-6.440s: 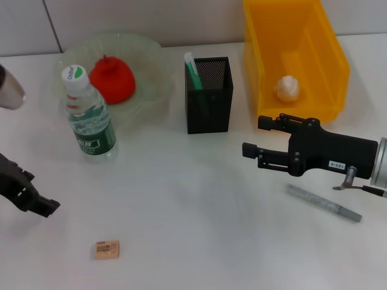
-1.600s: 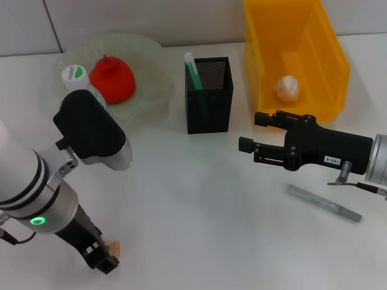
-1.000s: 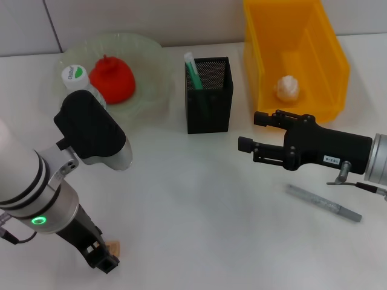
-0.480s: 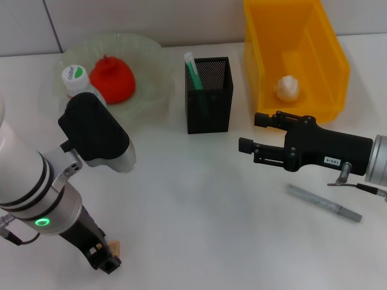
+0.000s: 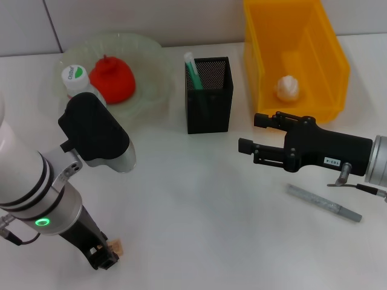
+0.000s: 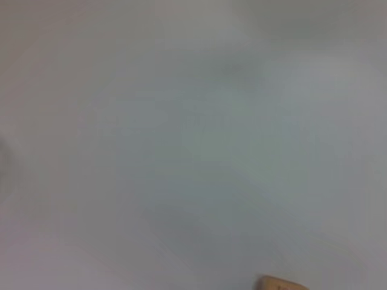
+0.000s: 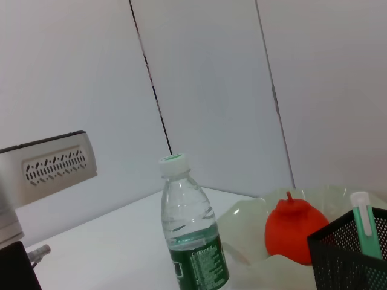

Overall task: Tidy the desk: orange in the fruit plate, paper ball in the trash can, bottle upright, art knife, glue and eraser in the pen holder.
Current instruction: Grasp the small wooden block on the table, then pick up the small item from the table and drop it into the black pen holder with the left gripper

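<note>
Left gripper [image 5: 104, 256] low at table's [image 5: 199, 199] near edge, fingers closing on eraser [image 5: 116, 246]. Right gripper [image 5: 251, 140] hovers spread and empty near pen holder [image 5: 208, 95]; art knife [image 5: 324, 203] lies flat beside right arm.

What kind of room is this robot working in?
Probably a desk set up for practice. A white table holds a pen holder, an eraser, a water bottle and a yellow bin; plain panelled walls stand behind.
</note>
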Available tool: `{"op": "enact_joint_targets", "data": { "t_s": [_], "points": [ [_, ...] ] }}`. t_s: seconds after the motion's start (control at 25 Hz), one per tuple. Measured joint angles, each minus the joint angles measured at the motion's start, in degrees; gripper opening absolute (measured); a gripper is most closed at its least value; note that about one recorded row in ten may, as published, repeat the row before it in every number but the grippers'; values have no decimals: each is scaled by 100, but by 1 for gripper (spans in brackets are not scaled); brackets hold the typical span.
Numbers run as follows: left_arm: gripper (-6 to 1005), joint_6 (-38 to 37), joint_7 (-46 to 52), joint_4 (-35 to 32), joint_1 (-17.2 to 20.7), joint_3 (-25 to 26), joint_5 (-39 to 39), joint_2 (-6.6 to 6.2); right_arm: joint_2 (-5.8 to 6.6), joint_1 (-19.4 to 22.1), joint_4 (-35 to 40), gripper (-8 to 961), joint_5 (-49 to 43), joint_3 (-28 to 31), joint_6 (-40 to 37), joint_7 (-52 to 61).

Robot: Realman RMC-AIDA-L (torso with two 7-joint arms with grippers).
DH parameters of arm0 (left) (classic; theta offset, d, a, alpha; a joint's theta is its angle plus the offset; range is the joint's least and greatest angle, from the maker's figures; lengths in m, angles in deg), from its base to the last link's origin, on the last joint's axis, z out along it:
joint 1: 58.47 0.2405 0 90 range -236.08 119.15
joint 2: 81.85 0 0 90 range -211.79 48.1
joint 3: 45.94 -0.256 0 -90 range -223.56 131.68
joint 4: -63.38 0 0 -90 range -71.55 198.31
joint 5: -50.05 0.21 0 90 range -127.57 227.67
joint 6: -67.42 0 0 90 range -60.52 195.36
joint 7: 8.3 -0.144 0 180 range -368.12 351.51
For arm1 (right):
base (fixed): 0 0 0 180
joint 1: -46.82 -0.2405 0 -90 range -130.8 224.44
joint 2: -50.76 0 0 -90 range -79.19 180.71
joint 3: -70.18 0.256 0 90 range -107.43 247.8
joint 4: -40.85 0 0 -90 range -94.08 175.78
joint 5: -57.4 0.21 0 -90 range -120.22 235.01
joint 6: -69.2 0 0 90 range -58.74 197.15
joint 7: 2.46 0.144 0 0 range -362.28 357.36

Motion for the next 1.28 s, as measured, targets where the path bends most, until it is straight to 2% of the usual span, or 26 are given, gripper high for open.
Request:
{"op": "enact_joint_targets", "data": {
  "t_s": [0.16,0.36,0.68,1.28],
  "points": [
    [388,12,-2,0,-2,0,0,0,0,0,0,758,0,-2,0,0],
    [390,43,13,0,-6,4,-8,0,0,0,0,758,0,0,-45,0],
    [260,61,39,-26,-16,0,-26,0,0,0,0,757,0,6,-70,-4],
    [260,61,44,-278,-41,0,-26,0,0,0,-9,758,0,7,-23,-10]
  ]
}}
